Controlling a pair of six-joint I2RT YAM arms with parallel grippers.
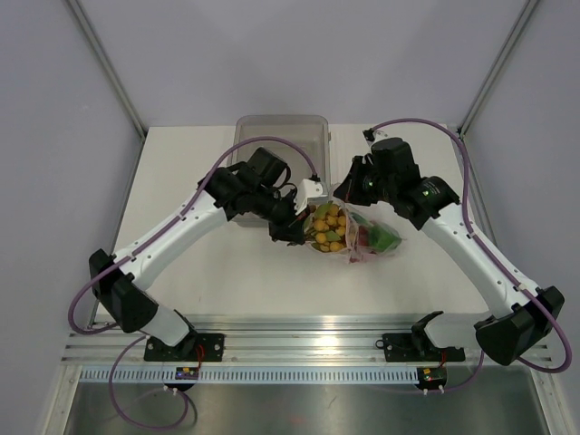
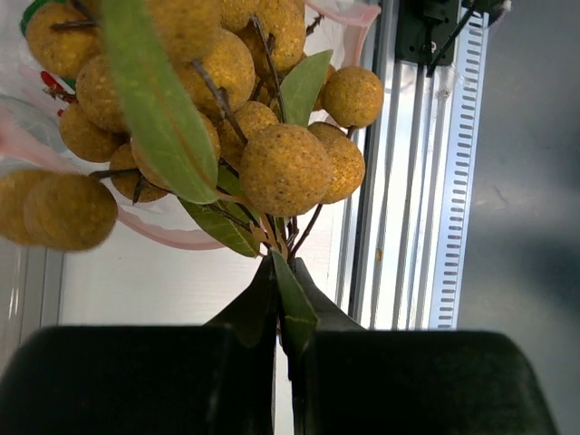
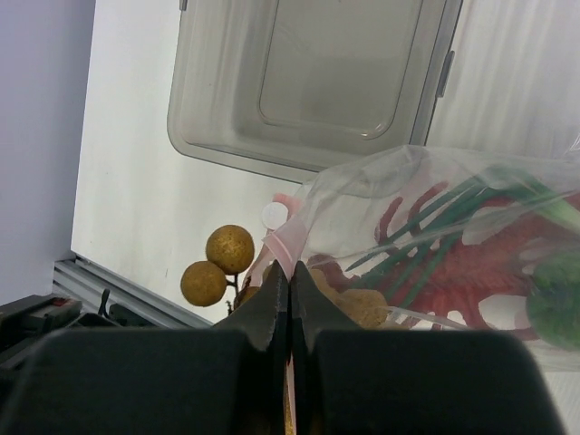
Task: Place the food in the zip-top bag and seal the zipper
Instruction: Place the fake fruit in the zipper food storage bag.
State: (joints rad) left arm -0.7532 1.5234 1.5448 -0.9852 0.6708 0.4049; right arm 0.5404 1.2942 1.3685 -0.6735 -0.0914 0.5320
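My left gripper [image 1: 292,228] [image 2: 283,274] is shut on a green leaf and stem of the cluster of yellow-tan balls [image 1: 328,227] [image 2: 272,163] and holds it at the mouth of the zip-top bag [image 1: 372,240]. My right gripper [image 1: 350,194] [image 3: 290,270] is shut on the pink-red zipper strip [image 3: 292,237] and lifts the mouth edge. Inside the clear bag [image 3: 435,181] lie the red lobster [image 3: 471,272], thin green stalks [image 3: 453,217] and the green bell pepper [image 1: 385,237] [image 3: 555,304]. Two balls [image 3: 228,247] show outside the bag's edge; others sit behind the plastic.
The rigid clear grey tray [image 1: 281,127] [image 3: 317,82] stands at the back of the table, just behind both grippers. An aluminium rail [image 1: 299,349] [image 2: 399,181] runs along the near edge. Cables loop off both arms.
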